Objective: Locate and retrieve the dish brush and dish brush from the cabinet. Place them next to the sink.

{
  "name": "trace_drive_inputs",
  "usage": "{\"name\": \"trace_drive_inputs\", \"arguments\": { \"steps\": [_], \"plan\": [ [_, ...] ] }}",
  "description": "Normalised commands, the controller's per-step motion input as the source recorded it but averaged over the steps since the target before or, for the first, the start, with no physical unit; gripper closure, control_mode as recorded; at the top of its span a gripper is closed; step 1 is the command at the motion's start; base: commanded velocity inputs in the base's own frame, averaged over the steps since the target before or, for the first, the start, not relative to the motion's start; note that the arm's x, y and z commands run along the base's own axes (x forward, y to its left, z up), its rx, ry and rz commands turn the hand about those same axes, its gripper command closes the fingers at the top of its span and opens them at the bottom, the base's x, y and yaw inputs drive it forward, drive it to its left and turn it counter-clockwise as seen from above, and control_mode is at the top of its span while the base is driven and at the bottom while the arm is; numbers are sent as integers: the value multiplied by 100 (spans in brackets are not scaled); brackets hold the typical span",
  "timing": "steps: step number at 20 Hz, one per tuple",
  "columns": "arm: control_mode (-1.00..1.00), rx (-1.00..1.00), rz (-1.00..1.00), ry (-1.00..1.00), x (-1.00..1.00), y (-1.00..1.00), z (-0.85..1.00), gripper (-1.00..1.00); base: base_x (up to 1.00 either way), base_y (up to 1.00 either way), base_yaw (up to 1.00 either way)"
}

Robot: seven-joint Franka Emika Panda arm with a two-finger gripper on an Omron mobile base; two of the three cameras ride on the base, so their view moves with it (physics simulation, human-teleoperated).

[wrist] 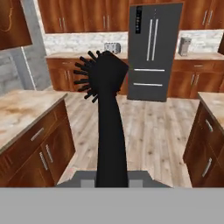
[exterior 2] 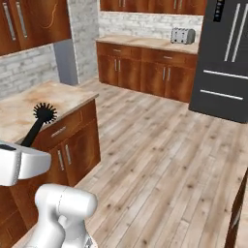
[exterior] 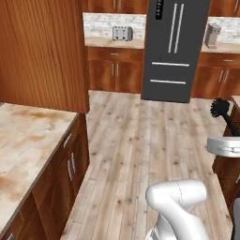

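Observation:
A black dish brush (wrist: 108, 109) stands upright in the hand view, round bristly head on top and its handle running down between the fingers. My gripper (wrist: 111, 181) is shut on the lower end of that handle. From the left base view the brush (exterior: 220, 110) rises from the white hand at the right edge. In the right base view the same brush (exterior 2: 41, 118) leans above the hand (exterior 2: 19, 162) at the left. A reddish-brown wall cabinet (exterior: 42, 51) hangs at the upper left, showing its closed side. The sink is out of view.
A marble counter (exterior: 28, 140) with wooden drawers runs along the left. Another counter (wrist: 214, 103) stands at the right. A dark fridge (exterior: 176, 47) and a toaster (exterior: 122, 33) are at the far wall. Open wooden floor (exterior: 140, 140) lies between.

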Motion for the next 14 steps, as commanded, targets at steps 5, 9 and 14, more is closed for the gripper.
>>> {"name": "trace_drive_inputs", "arguments": {
  "steps": [5,9,14],
  "plan": [
    [100,0,0,0,0,0,0,100,0,0,-50],
    [100,0,0,0,0,0,0,100,0,0,-50],
    [100,0,0,0,0,0,0,100,0,0,-50]
  ]
}}
